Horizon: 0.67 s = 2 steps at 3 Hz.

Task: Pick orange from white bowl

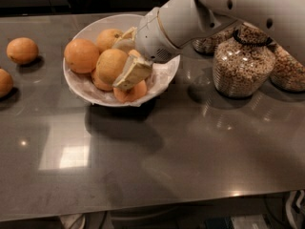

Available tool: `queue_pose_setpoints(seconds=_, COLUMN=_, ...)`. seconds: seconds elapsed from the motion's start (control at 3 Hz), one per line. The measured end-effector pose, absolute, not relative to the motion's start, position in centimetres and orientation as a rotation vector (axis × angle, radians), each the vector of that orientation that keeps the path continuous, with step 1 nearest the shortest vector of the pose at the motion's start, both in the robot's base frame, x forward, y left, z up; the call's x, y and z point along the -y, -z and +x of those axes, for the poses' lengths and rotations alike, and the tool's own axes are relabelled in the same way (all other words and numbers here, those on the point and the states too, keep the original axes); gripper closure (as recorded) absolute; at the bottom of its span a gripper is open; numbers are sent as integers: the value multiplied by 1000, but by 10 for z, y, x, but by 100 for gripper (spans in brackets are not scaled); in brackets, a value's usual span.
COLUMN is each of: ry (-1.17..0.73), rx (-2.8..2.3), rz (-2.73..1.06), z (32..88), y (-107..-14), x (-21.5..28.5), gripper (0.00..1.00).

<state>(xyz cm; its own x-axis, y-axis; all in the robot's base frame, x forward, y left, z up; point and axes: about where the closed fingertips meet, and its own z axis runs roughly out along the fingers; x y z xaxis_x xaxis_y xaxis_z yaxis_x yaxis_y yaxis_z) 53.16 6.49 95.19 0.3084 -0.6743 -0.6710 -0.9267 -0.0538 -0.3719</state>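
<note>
The white bowl (90,90) stands on the grey table at the back left, lined with crinkled paper and holding several oranges. My gripper (127,57) reaches into it from the right on a thick white arm. Its pale fingers (133,73) sit above and below one yellow-orange orange (110,65) and are shut on it. That orange is raised a little above the others, over the middle of the bowl. A darker orange (81,55) lies at the bowl's left side, and others lie behind and beneath the gripper, partly hidden.
Two loose oranges lie on the table left of the bowl, one (23,50) farther back and one (4,82) cut off by the left edge. Glass cereal jars (243,61) stand right of the bowl under the arm. The table's front edge runs along the bottom.
</note>
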Motion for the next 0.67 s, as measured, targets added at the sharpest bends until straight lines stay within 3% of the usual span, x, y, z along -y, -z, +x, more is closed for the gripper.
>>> queue_pose_setpoints(seconds=0.67, ry=-358, rx=-1443, rz=-1755, z=537, y=-967, x=-47, gripper=100)
